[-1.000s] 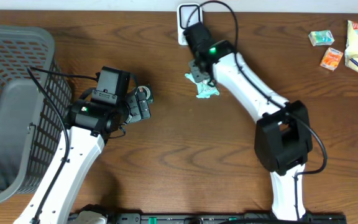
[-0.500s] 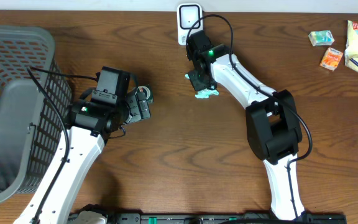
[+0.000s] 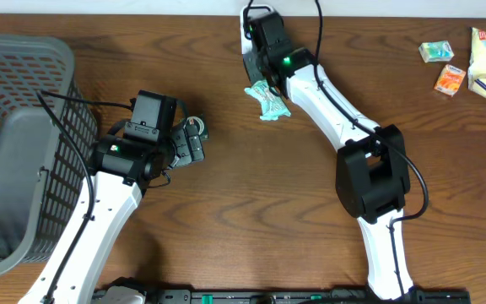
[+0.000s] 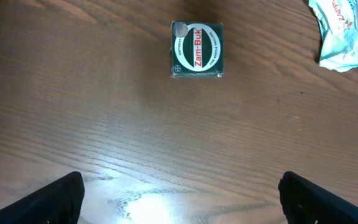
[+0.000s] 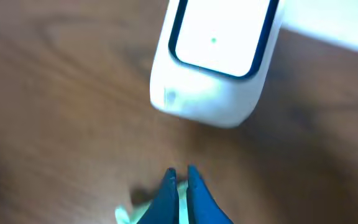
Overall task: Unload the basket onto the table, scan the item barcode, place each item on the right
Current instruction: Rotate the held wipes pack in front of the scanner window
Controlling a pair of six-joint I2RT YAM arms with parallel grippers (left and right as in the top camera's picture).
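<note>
R pincer (image 3: 263, 84) is now shut and empty, just clear of the mint-green packet (image 3: 270, 101). The R wrist view shows its blue fingertips (image 5: 168, 190) nearly meeting w/ a sliver of wrapper beyond them. A sec ago the jaws stood about half open over the packet, which lay on the table (image 3: 226, 228) a bit nearer the front. Since then they've closed, and arm + packet have shifted back toward the white barcode scanner (image 5: 213, 62) at the rear edge. So the grab and the presenting step are still to come, w/ no sign yet of a completed scan. The packet is just in front of the scanner, but can't tell for sure whether it's on or off the wood. The scanner face, w/ a small green dot, fills the top of the R wrist view, so aim looks close. L pincer (image 4: 179, 202) hasn't budged: jaws fully spread, nothing in them, parked over a Zam-Buk box (image 4: 196, 50). Packet (image 4: 344, 31) itself: small, crinkly soft-film wrapper, mint-green + white w/ red lettering, crimped end. No barcode shows in any view, so which side faces the scanner is unclear; it may need a twist.
</note>
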